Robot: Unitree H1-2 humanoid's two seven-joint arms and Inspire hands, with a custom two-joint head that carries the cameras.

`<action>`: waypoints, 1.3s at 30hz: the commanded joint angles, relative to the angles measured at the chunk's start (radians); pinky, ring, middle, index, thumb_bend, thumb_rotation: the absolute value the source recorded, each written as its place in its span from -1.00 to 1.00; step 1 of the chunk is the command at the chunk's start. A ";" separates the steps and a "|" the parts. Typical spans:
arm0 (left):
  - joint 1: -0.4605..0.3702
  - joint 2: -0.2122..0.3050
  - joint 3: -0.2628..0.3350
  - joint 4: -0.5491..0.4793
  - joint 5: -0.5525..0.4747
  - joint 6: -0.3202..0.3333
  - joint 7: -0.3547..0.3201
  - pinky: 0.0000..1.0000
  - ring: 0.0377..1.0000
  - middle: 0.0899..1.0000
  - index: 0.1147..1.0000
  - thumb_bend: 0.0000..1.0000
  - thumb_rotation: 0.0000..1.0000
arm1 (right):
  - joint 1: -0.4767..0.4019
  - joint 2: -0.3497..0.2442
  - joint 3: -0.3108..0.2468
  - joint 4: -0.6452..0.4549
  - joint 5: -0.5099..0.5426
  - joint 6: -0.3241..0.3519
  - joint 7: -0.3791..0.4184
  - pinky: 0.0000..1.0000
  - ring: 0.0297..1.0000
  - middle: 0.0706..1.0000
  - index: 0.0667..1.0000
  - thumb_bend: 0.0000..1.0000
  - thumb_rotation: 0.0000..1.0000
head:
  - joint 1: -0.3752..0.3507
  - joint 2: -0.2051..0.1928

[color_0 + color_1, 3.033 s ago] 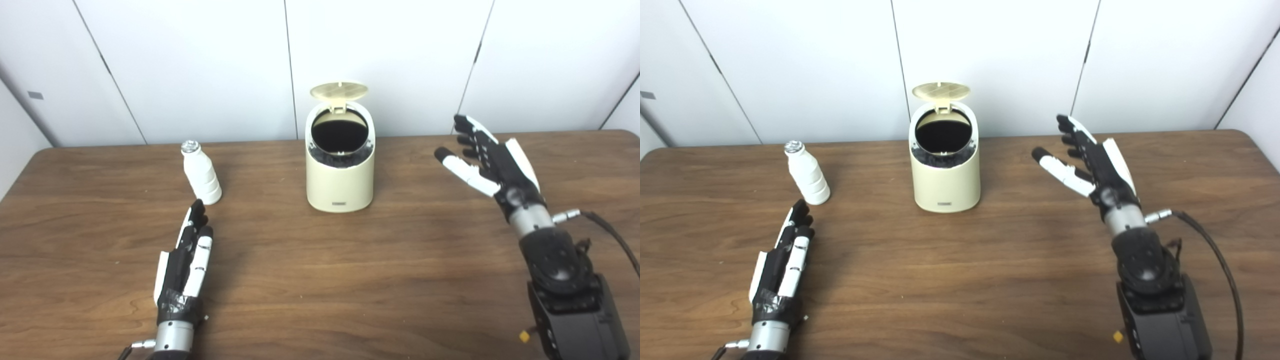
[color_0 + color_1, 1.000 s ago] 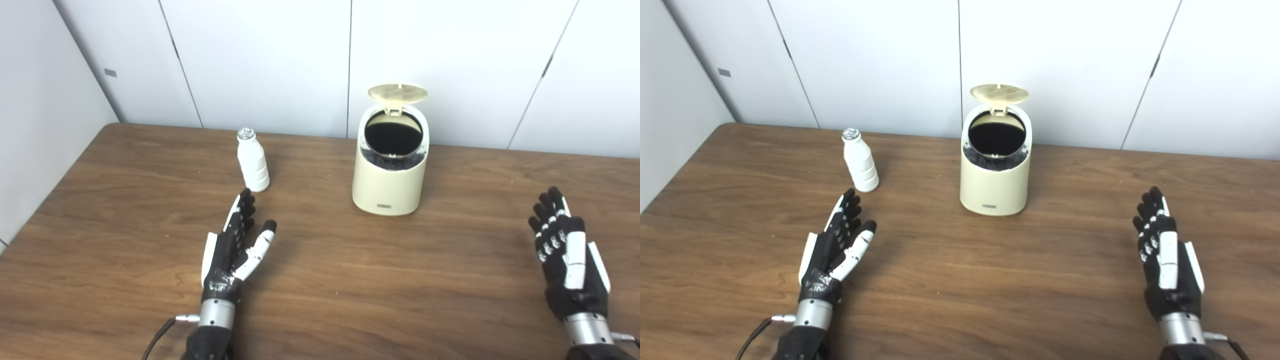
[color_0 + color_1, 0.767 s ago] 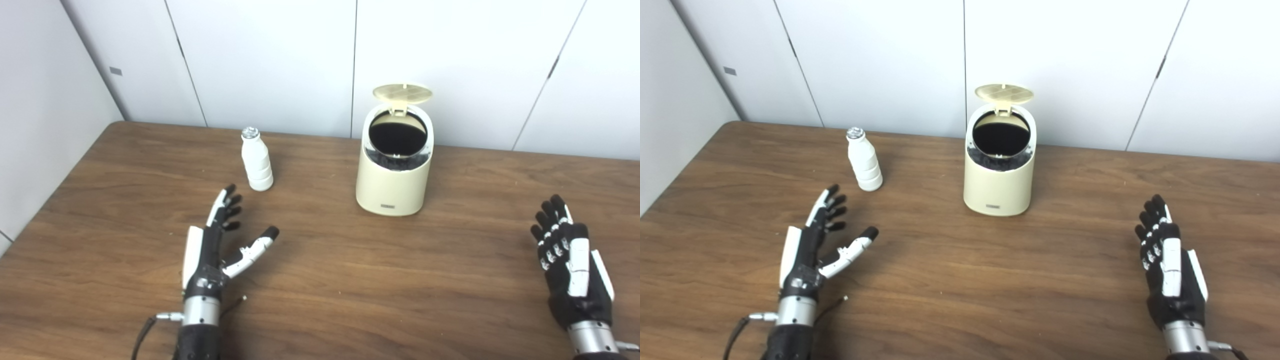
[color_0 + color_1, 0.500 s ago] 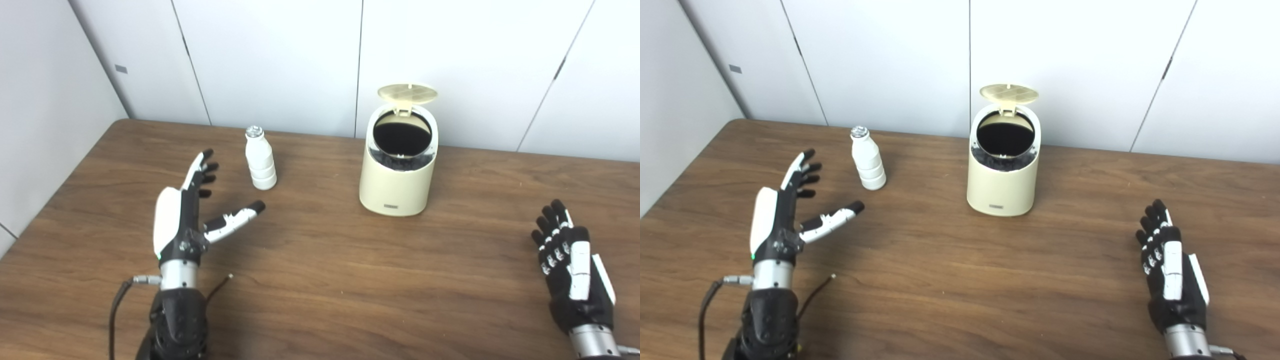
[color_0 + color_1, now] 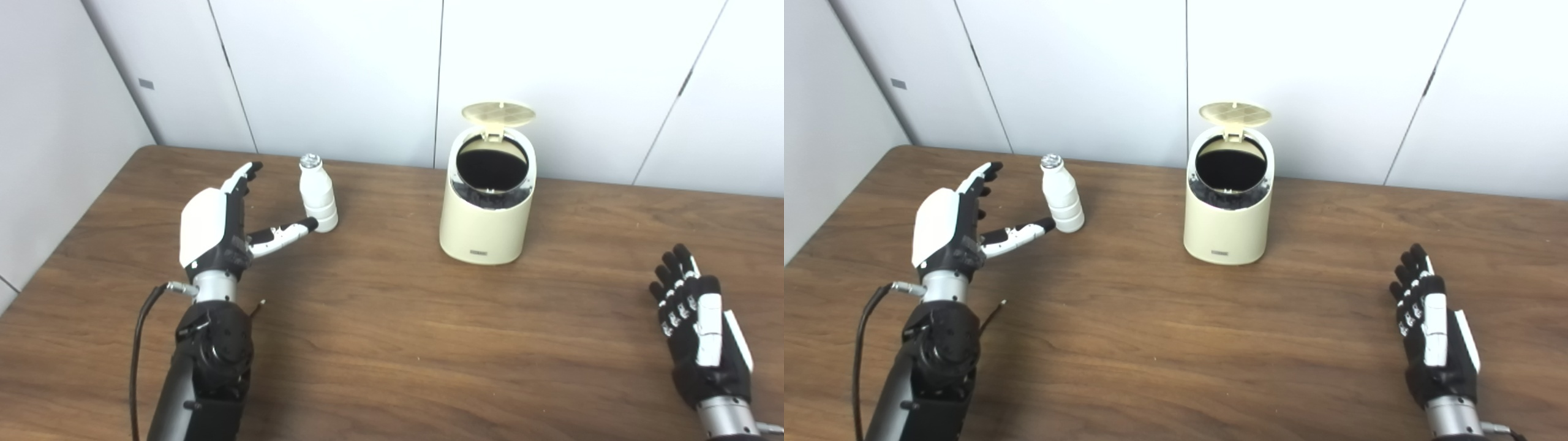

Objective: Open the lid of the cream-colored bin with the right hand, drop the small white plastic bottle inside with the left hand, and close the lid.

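The cream-colored bin (image 5: 487, 214) stands at the back middle of the table with its round lid (image 5: 497, 112) tipped up, showing a dark inside. The small white plastic bottle (image 5: 317, 195) stands upright to the bin's left. My left hand (image 5: 223, 226) is raised and open just left of the bottle, its thumb tip close to the bottle's base; touching or not is unclear. My right hand (image 5: 698, 327) lies open and flat near the table's front right, far from the bin.
The brown wooden table (image 5: 392, 343) runs to a white panelled wall behind the bin. A grey side wall (image 5: 55, 141) borders the table's left edge. A black cable (image 5: 138, 343) hangs by my left forearm.
My left hand has lifted and moved forward to the left side of the bottle, thumb spread toward its base. The right hand has stayed low at the front right. The bin lid stays up.
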 commanded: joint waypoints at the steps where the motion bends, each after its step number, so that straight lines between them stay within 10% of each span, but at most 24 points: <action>1: -0.052 0.044 -0.017 0.013 0.034 0.003 -0.011 0.32 0.62 0.70 0.75 0.94 -0.03 | -0.021 -0.003 -0.001 -0.035 0.008 -0.012 0.000 1.00 1.00 1.00 1.00 0.21 1.00 | -0.001 0.002; 7: -0.107 0.098 -0.072 0.104 0.065 0.025 -0.048 0.40 0.67 0.72 0.74 0.90 0.17 | -0.019 0.002 0.006 -0.040 -0.028 -0.008 -0.020 1.00 1.00 1.00 1.00 0.23 1.00 | -0.001 0.005; 39: -0.265 0.080 -0.094 0.360 -0.154 -0.073 0.010 0.40 0.63 0.63 0.71 0.86 -0.24 | -0.023 0.012 0.026 -0.020 -0.106 -0.021 -0.057 1.00 1.00 0.96 1.00 0.23 1.00 | -0.024 0.010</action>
